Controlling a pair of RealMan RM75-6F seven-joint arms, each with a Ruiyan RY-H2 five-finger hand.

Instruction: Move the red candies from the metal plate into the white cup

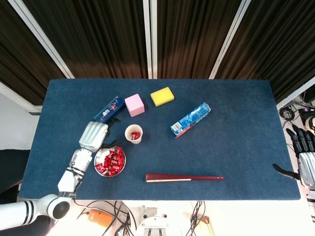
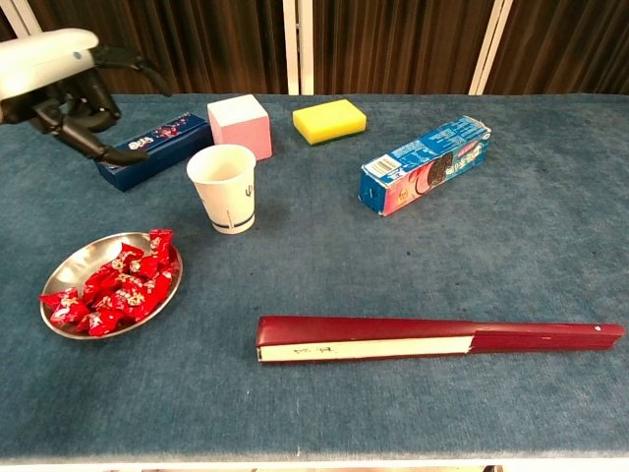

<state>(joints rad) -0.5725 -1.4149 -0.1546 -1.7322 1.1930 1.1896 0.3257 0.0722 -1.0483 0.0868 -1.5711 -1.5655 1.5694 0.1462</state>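
- Head view: the left hand (image 1: pixel 93 136) is seen just above the far-left rim of the metal plate (image 1: pixel 100 156), with nothing visible in it. Its fingers appear to be spread toward the white cup (image 1: pixel 133 133), though at this size the pose is not plainly made out.
- Head view: the red candies (image 1: pixel 111 162) are heaped in the plate, directly on the near side of the hand; the coming reach is judged to be a short drop downward and toward the robot. At least one red candy is seen already inside the cup, which stands just beyond and to the right of the plate.
- Head view: the right hand (image 1: pixel 305 163) is held off the table's right edge, fingers apart and empty, well away from plate and cup. The left hand is therefore much the nearer.
- Chest view: the left hand (image 2: pixel 59 84) is raised at the upper left, fingers loosely parted and empty, in front of the blue box (image 2: pixel 152 149).
- Chest view: the plate (image 2: pixel 74 264) lies below and nearer than the hand, candies (image 2: pixel 118 285) piled to its right half, with the cup (image 2: pixel 223 187) to the right of both.
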